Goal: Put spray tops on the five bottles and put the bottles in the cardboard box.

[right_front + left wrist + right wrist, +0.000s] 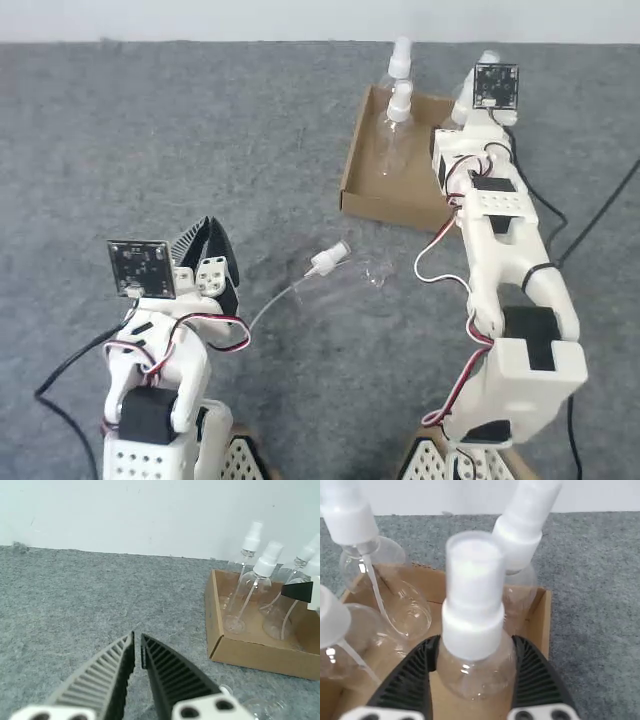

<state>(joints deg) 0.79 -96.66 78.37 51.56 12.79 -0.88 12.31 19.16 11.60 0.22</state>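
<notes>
High view, leftmost: my left claw (207, 228) hangs clenched, empty, above the table (150, 130). Mid-table lie a loose spray top (328, 260) and a bare bottle (372, 272). Right claw (475, 641) grasps a capped bottle (472, 672) over the cardboard box (385, 205); crowded standing bottles (385, 580) may topple if nudged.

Grey felt table (150, 130); cardboard box (385, 207); loose spray top (328, 260); bottle (370, 272) lying.
</notes>
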